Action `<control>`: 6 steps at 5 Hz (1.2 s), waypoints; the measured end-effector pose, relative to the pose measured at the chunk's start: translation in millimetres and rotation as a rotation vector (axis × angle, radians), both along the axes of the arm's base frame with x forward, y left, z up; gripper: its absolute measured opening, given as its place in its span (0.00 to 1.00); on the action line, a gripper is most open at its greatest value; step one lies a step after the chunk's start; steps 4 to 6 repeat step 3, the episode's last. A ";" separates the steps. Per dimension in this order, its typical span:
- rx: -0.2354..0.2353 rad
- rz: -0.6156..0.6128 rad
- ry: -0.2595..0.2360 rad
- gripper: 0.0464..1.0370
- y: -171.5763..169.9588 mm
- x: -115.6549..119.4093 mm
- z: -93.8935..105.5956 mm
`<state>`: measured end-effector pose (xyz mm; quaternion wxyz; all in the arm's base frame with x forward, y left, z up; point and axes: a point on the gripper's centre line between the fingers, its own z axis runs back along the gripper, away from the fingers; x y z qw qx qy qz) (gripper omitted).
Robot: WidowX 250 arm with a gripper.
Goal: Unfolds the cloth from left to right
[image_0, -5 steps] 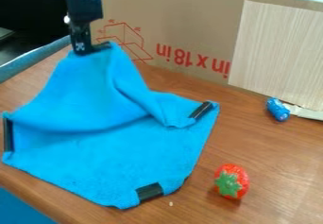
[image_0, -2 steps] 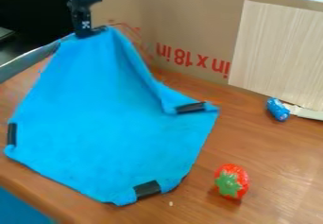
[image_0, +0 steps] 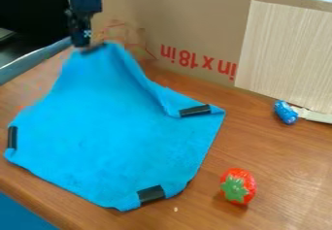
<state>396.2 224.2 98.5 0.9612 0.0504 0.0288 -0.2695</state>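
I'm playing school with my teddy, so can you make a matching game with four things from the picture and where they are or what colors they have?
Things:
1. strawberry
2. cloth
3. gripper
4. cardboard

Places and colors:
A. brown, upright behind the cloth
B. at the cloth's far corner
C. red and green, on the table
D. bright blue, with black strips

Right pairs: 1-C, 2-D, 3-B, 4-A

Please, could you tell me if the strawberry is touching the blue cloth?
Apart: the camera view shows wooden table between the strawberry and the cloth.
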 end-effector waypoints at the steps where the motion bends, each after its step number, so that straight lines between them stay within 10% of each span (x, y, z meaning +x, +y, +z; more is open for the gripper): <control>1: 0.010 0.004 0.004 0.60 1.1 0.0 -1.2; 2: 0.013 0.008 -0.016 0.91 4.1 1.8 -1.6; 3: -0.006 0.015 -0.098 0.97 6.0 -0.9 18.8; 6: -0.006 0.015 -0.098 0.97 6.0 -0.9 18.8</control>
